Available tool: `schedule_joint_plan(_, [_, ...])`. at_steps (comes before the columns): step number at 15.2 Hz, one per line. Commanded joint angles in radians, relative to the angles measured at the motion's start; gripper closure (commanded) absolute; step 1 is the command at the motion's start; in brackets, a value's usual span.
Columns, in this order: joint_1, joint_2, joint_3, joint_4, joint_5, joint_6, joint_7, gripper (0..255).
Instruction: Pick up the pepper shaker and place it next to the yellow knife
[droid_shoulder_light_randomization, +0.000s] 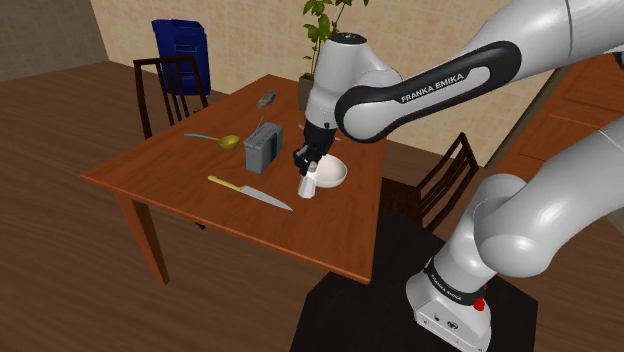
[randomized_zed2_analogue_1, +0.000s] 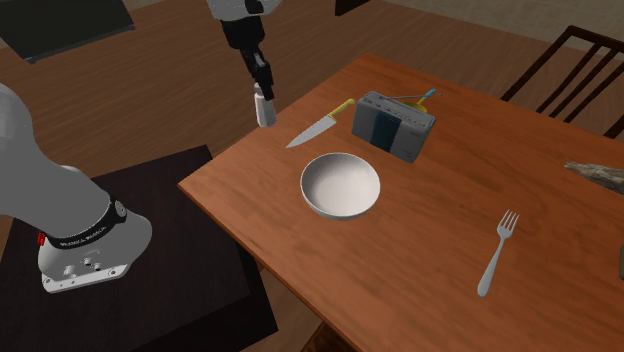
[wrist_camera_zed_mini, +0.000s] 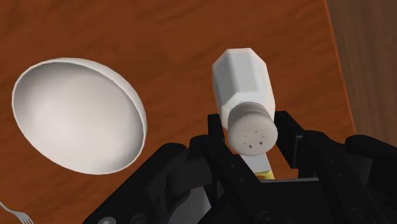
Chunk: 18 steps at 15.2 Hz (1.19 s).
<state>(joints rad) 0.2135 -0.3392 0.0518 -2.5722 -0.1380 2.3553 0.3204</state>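
The pepper shaker (wrist_camera_zed_mini: 243, 86) is white with a grey perforated cap, and my gripper (wrist_camera_zed_mini: 253, 141) is shut on it near the cap. In the shoulder view the shaker (droid_shoulder_light_randomization: 307, 184) hangs from the gripper (droid_shoulder_light_randomization: 305, 160) just above the table, beside the white bowl (droid_shoulder_light_randomization: 329, 174). The yellow-handled knife (droid_shoulder_light_randomization: 249, 191) lies on the table towards that view's left of the shaker. In the second exterior view the shaker (randomized_zed2_analogue_1: 265, 108) hangs near the table's corner, close to the knife's blade tip (randomized_zed2_analogue_1: 300, 138).
A grey box-like item (droid_shoulder_light_randomization: 263, 147) stands behind the knife, with a yellow spoon (droid_shoulder_light_randomization: 220, 140) beyond it. A fork (randomized_zed2_analogue_1: 497, 252) lies on the bowl's far side. Chairs (droid_shoulder_light_randomization: 172, 87) stand at the table's ends. A grey object (randomized_zed2_analogue_1: 598, 174) lies near the far edge.
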Motion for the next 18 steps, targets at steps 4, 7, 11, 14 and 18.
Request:
schedule_joint_plan(4, [-0.006, 0.044, 0.004, -0.034, -0.014, 0.079, 0.016, 255])
schedule_joint_plan(7, [-0.010, 0.075, 0.006, -0.052, -0.024, 0.126, 0.027, 255])
schedule_joint_plan(11, [-0.017, 0.120, 0.009, -0.071, -0.042, 0.189, 0.045, 255])
schedule_joint_plan(14, [-0.023, 0.156, 0.012, -0.083, -0.058, 0.237, 0.060, 255])
schedule_joint_plan(18, [-0.033, 0.209, 0.015, -0.095, -0.086, 0.301, 0.086, 255])
